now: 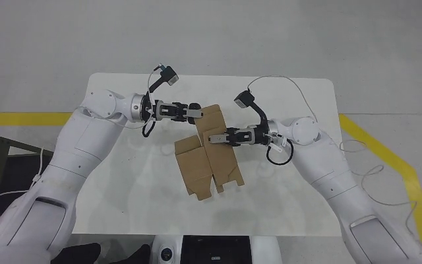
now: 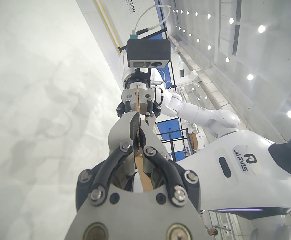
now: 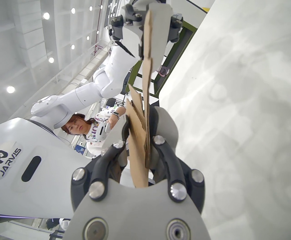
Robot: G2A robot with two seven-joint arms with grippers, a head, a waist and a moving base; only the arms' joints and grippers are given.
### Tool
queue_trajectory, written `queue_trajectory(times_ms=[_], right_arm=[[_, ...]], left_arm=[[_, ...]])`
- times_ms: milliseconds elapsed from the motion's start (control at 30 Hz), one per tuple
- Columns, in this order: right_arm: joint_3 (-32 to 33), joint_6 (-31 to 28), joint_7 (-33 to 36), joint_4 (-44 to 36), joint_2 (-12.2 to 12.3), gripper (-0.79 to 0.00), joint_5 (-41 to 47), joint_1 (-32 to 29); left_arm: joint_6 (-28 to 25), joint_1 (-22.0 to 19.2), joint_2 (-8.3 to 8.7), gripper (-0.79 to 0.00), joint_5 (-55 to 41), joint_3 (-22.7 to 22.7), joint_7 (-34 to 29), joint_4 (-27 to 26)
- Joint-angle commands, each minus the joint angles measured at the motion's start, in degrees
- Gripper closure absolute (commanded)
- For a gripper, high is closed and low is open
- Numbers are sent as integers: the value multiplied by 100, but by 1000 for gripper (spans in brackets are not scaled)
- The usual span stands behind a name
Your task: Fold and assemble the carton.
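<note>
The left arm and right arm wear glossy white shells, rounded and swelling at each joint, and narrow to black and grey wrists. The left gripper and right gripper share one build. Each has a pale grey metal base plate with two round bearings set low in it. Curved black links are fastened with bright round-headed screws. The fingers are broad and light grey, with dark pads on their inner faces. A small black box camera sits on a bracket over each wrist, fed by a thin white cable. The torso is white, with a black oval slot and a dark logo.
</note>
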Motion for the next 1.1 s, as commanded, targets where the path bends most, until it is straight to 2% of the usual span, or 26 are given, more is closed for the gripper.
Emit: queue_trajectory(times_ms=[0, 33, 67, 100, 133, 267, 433, 633, 833, 1067], right_arm=[[-27, -15, -15, 4, -1, 0, 48, -1], [-43, -24, -23, 10, -2, 0, 77, -2], [-54, -39, -38, 19, -4, 0, 128, -7], [-63, -56, -56, 22, -6, 0, 179, -11], [-74, -66, -65, 32, -6, 0, 210, -10], [-109, -102, -102, 63, -9, 0, 340, -8], [-71, -131, -133, 287, -8, 0, 459, 11], [76, 377, -748, 481, -6, 0, 265, 53], [253, 915, -1366, 321, 24, 0, -15, -2], [421, 1329, -2087, 86, 31, 0, -220, -134]], left_arm=[[-30, -4, 6, 0, 8, -5, 31, -5], [-43, -3, 10, 0, -1, -11, 44, -13], [-65, -2, 16, -151, -2, -19, 65, -35], [-83, 4, 23, -379, 10, -22, 83, -60], [-97, 13, 31, -785, 12, -28, 97, -80], [-129, 15, 51, -785, -204, -121, 130, -15], [-292, -75, 47, -785, -401, -307, 294, 356], [-337, -101, 49, -785, -189, -471, 694, 657], [-91, 173, 85, -785, 168, -543, 1054, 474], [517, 663, 137, -785, 179, -687, 1416, -15]])
